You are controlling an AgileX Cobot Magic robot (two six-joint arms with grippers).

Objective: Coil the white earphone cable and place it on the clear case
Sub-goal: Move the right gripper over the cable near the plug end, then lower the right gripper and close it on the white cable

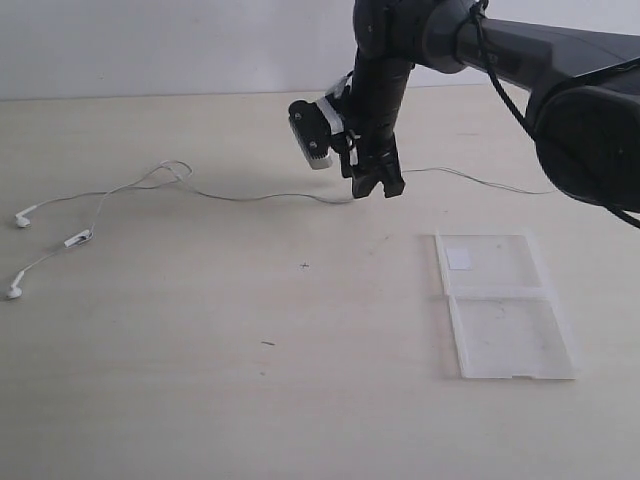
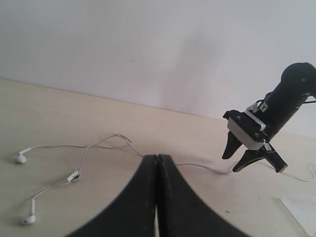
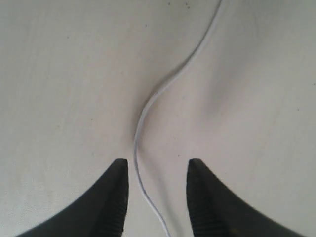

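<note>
One beige table [image 1: 200, 400], white wall [image 1: 150, 45]; right hand [image 3: 158, 163] spread astride white earphone cable [image 3: 139, 123], left hand [image 2: 156, 157] pressed closed.

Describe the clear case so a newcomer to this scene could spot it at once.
Start at the pale table; in the exterior view, look right of centre. The clear case lies flat there: two transparent halves, one bearing a white sticker.

R arm [image 1: 520, 50] comes in from upper right of ext. view, wrist bent so R gripper [image 1: 378, 190] points straight down. White cam block [image 1: 315, 140] on its wrist. Jaws apart, wide gap btw the fingers [image 3: 111, 197]. L gripper [image 2: 157, 160] seen only in own wrist view; jaws pressed together, tips touching.
</note>
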